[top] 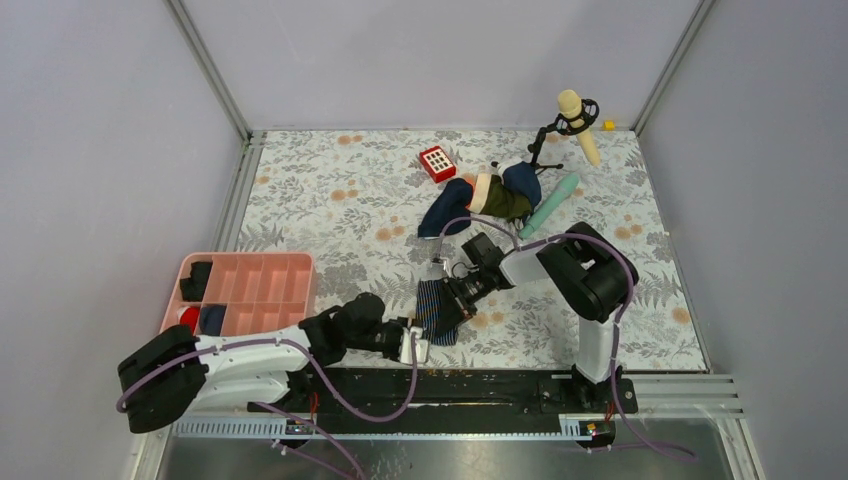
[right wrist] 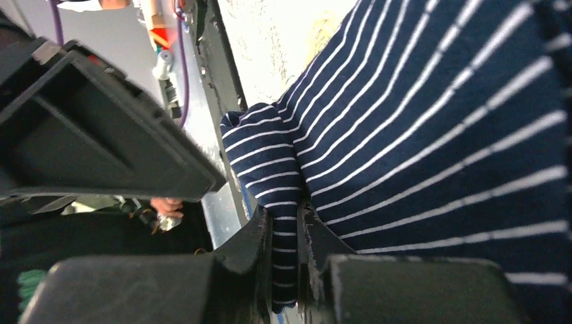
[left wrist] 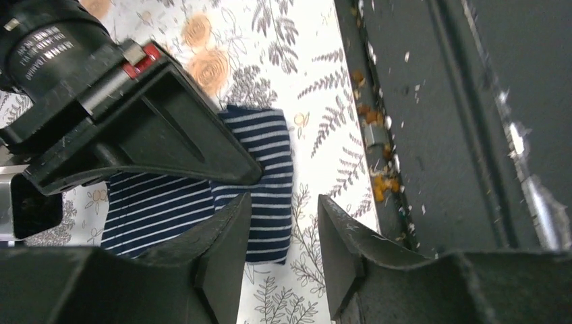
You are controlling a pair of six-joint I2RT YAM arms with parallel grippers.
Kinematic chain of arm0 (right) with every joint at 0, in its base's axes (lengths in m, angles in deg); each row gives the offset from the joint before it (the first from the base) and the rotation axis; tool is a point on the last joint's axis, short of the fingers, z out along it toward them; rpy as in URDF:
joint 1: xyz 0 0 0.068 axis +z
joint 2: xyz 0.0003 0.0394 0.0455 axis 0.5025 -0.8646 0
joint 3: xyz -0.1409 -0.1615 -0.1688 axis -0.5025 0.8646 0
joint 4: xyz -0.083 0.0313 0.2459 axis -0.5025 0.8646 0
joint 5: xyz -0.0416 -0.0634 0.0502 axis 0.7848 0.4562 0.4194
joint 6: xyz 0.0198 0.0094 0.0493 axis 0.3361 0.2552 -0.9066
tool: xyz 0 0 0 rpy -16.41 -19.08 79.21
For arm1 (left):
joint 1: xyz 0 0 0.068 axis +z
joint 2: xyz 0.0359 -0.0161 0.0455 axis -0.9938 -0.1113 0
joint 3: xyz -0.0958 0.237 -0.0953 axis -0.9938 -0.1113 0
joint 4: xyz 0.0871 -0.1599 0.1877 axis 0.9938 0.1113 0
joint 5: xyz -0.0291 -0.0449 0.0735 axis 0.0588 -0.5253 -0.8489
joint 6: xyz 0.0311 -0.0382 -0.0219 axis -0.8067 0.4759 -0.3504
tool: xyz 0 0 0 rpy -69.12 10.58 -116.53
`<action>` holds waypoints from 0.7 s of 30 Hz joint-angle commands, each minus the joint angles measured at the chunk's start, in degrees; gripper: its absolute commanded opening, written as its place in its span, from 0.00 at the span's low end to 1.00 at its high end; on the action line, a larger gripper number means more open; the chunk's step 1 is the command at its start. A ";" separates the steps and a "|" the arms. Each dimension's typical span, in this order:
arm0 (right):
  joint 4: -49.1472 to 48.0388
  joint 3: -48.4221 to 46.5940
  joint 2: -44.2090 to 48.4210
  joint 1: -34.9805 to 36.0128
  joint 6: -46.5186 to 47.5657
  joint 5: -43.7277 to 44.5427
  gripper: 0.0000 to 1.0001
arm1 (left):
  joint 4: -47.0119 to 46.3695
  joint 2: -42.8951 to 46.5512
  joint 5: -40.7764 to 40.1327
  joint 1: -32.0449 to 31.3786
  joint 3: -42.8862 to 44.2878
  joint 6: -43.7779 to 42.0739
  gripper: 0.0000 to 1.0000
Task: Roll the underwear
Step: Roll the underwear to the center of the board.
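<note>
The underwear [top: 438, 311], navy with thin pale stripes, lies folded on the floral mat near the front edge. My right gripper [top: 447, 305] is shut on a fold of it; the right wrist view shows striped cloth [right wrist: 418, 135] pinched between the fingers [right wrist: 287, 270]. My left gripper [top: 416, 345] is open and empty, just in front of the cloth's near edge. In the left wrist view the underwear [left wrist: 266, 182] lies beyond my open fingers [left wrist: 283, 250], with the right gripper's black body over it.
A pink tray [top: 250, 285] with compartments stands at the left. A pile of a plain navy cloth and a dark green and tan garment [top: 490, 198], a red block [top: 437, 162], a mint tube [top: 550, 205] and a microphone on a stand [top: 572, 115] sit at the back. A black rail [left wrist: 432, 135] runs along the near edge.
</note>
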 commanded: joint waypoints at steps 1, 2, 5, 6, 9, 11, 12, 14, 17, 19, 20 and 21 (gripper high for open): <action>5.92 0.53 -3.33 0.35 1.73 -0.64 0.00 | -7.85 -1.86 -6.12 -1.55 -1.82 -11.87 0.41; 5.92 0.59 -3.34 0.34 1.73 -0.60 0.00 | -7.85 -1.96 -6.46 -1.65 -2.31 -12.80 0.40; 5.90 0.45 -3.69 0.41 1.59 -1.02 0.00 | -7.95 -2.74 -9.45 -2.24 -3.44 -14.56 0.40; 5.90 0.41 -3.77 0.36 1.49 -1.11 0.00 | -8.17 -2.98 -10.51 -2.36 -3.89 -15.01 0.40; 5.91 0.14 -4.23 0.37 1.30 -1.20 0.00 | -8.89 -3.36 -10.82 -2.56 -4.95 -16.14 0.41; 5.98 -0.10 -4.72 0.36 0.92 -1.26 0.00 | -7.81 -3.98 -9.90 -2.82 -4.63 -16.27 0.41; 5.99 -0.29 -4.93 0.28 0.75 -1.28 0.00 | -7.08 -4.38 -9.42 -3.11 -4.49 -16.43 0.41; 6.00 -0.56 -5.59 0.22 0.47 -1.62 0.00 | -5.47 -5.30 -8.69 -3.81 -4.33 -17.34 0.41; 6.01 -1.04 -6.55 0.05 -0.12 -1.98 0.00 | -3.22 -7.30 -8.07 -5.33 -4.23 -19.80 0.40; 5.99 -1.23 -7.09 -0.16 -0.56 -2.04 0.00 | -2.69 -9.62 -8.23 -6.38 -3.74 -20.55 0.40; 5.92 -1.30 -7.28 -0.25 -0.71 -2.06 0.00 | -2.36 -11.14 -8.33 -6.77 -3.33 -21.00 0.40; 6.00 -1.41 -7.41 -0.38 -0.83 -2.11 0.00 | -1.46 -12.76 -8.74 -7.39 -2.46 -21.44 0.40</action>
